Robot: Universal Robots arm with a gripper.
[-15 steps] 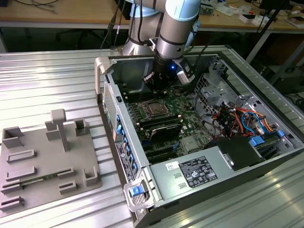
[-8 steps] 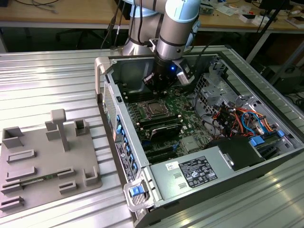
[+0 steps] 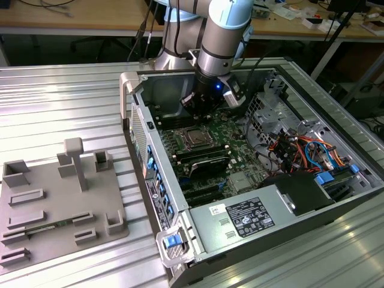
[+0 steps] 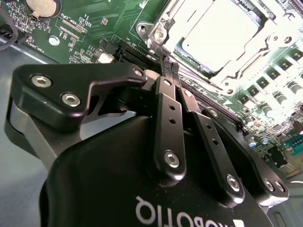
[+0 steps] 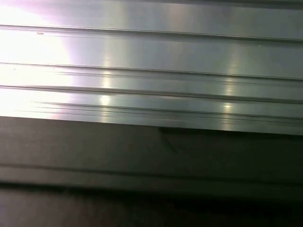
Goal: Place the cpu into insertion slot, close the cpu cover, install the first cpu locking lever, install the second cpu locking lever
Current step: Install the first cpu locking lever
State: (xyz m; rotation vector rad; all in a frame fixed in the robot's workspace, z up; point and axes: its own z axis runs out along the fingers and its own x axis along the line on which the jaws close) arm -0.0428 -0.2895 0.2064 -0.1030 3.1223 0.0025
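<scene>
In the exterior view we see the open black and grey computer case [image 3: 252, 198] lying on a ribbed silver metal table [image 3: 60, 102]. The grey and light blue robot arm [image 3: 219, 42] reaches down into the case. Its black gripper [image 3: 197, 103] hangs at about twelve o'clock from the small flat square cpu with the dull silver top [image 3: 196, 138], just above it. The cpu sits in its slot on the green circuit board [image 3: 237, 153]. A white label with small black print [image 3: 247, 217] is on the grey box at about five o'clock from the cpu; we cannot read it. A grey plastic tray with blocks and slots [image 3: 60, 204] lies well apart, at nine o'clock from the case.

In the second wrist view the gripper [image 4: 171, 66] has its two black fingers [image 4: 166, 118] pressed together at the tips, with nothing between them. The tips are just beside the thin shiny metal cpu cover frame [image 4: 163, 40], which lies flat around the cpu [image 4: 218, 33]. White letters show on the gripper body, upside down.

In the first wrist view we see ribbed silver metal [image 5: 151, 61] above a dark band [image 5: 151, 161].
</scene>
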